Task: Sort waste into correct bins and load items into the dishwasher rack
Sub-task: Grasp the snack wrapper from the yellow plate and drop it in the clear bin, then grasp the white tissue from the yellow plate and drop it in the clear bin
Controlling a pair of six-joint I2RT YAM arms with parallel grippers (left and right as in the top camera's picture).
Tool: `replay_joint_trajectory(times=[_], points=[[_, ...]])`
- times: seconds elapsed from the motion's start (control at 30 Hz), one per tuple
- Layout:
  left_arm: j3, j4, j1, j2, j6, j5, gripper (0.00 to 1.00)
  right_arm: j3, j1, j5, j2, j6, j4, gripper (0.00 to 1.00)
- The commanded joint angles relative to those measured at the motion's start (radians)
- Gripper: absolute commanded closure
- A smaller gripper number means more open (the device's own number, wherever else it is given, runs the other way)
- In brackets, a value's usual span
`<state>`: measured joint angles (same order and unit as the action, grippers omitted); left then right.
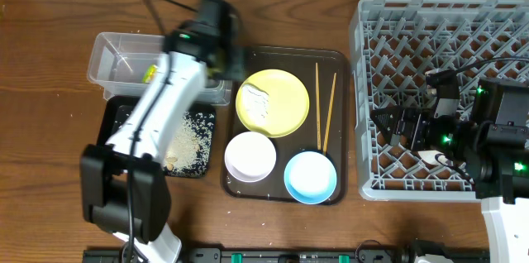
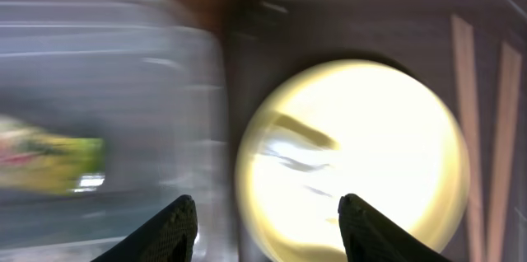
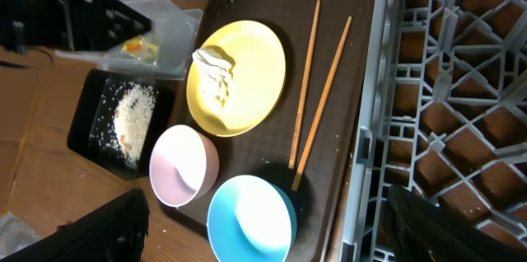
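Observation:
The green-and-orange wrapper lies in the clear tub. Rice grains lie in the black tray. The yellow plate holds the white tissue. The white bowl, blue bowl and two chopsticks lie beside it. My left gripper is open and empty, above the tub's right edge and the plate; its view is blurred. My right gripper is open and empty, above the left edge of the grey rack, with the blue bowl to its left.
Plate, bowls and chopsticks sit on a dark brown serving tray between the bins and the rack. The left arm stretches over the black tray from the front edge. The rack fills the right side.

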<state>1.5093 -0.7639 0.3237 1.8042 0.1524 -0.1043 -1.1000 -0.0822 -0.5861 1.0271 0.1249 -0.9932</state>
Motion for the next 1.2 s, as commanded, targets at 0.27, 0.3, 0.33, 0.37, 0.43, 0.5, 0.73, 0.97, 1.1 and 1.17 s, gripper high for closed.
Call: replay_joint_trajectory(times=[0.27,0.3,0.33,0.37,0.43,0.5,0.73,0.97,1.1,1.17], points=[[-0.109,0.037,0.203,0.147,0.029,0.207,0.41,-0.016,0.018,-0.001,0.000,-0.006,-0.006,0.11],[-0.109,0.041,0.201,0.168,0.029,0.207,0.41,-0.016,0.018,-0.001,0.000,-0.006,-0.007,0.11],[-0.109,0.047,0.200,0.196,0.029,0.207,0.41,-0.016,0.018,-0.001,0.000,-0.006,-0.009,0.11],[-0.109,0.050,0.200,0.219,0.029,0.206,0.41,-0.016,0.018,-0.001,0.000,-0.006,-0.010,0.11],[-0.109,0.056,0.200,0.256,0.028,0.207,0.43,-0.016,0.018,-0.001,0.000,-0.006,-0.013,0.11],[-0.108,0.062,0.200,0.268,0.029,0.206,0.55,-0.016,0.018,-0.001,0.000,-0.007,-0.013,0.11],[-0.011,-0.023,0.199,0.149,0.037,0.169,0.94,-0.016,0.018,0.008,0.000,-0.007,-0.012,0.11],[0.020,-0.030,0.116,-0.092,0.035,0.222,0.94,-0.016,0.018,0.014,0.000,-0.007,-0.013,0.11],[0.008,-0.027,0.004,-0.103,0.036,0.346,0.94,-0.016,0.018,0.014,0.000,-0.007,-0.008,0.11],[-0.002,-0.017,-0.061,-0.071,0.036,0.337,0.87,-0.016,0.018,0.014,0.000,-0.007,-0.005,0.11]])
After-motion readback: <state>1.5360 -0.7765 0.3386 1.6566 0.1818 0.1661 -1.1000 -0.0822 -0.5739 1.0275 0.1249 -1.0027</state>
